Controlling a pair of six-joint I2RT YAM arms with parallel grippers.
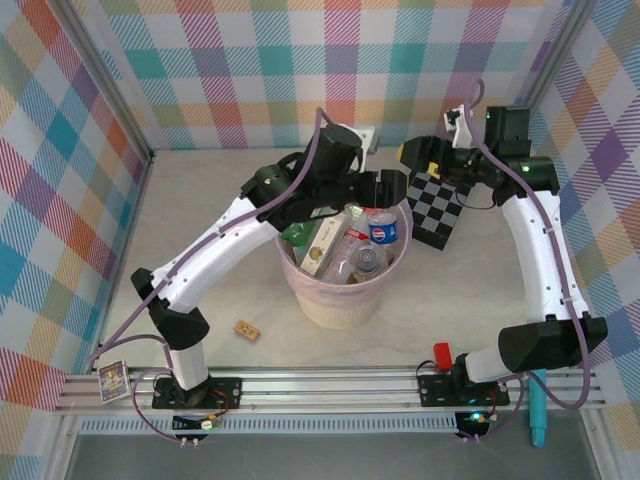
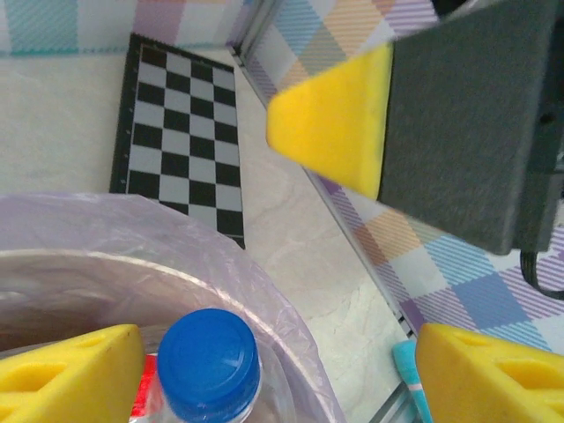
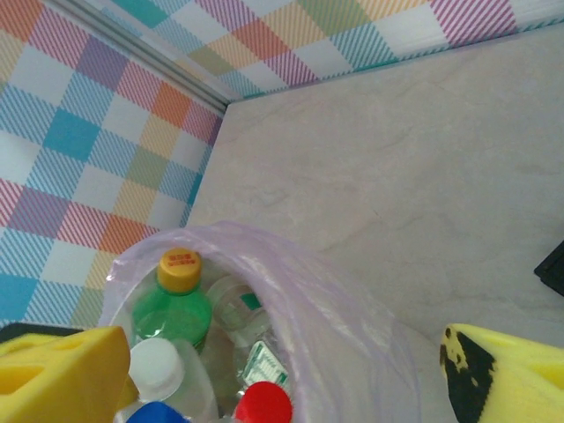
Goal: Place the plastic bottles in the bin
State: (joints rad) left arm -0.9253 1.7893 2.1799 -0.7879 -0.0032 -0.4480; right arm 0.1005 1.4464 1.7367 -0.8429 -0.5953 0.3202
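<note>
My left gripper (image 2: 278, 374) gapes empty over the round cream pink-lined bin (image 1: 340, 306) holding clear plastic bottles (image 1: 366, 258); right gripper (image 3: 282, 370), two o'clock, likewise.

We see cream bin (image 1: 343, 312), pink liner (image 3: 339, 330), green bottle (image 3: 174, 313) with yellow cap (image 3: 180, 269), black-and-white checkerboard (image 1: 437, 208), pastel plaid walls (image 1: 300, 60)

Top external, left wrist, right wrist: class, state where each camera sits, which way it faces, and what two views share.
Top external: high behind the bases, looking down at the bin; left arm and right arm show.
Left wrist: over the bin's rim, facing the checkerboard; the left end effector shows.
Right wrist: near the bin, facing across it to a wall corner; the right end effector shows.
Shared: top external and left wrist both show the checkerboard.
</note>
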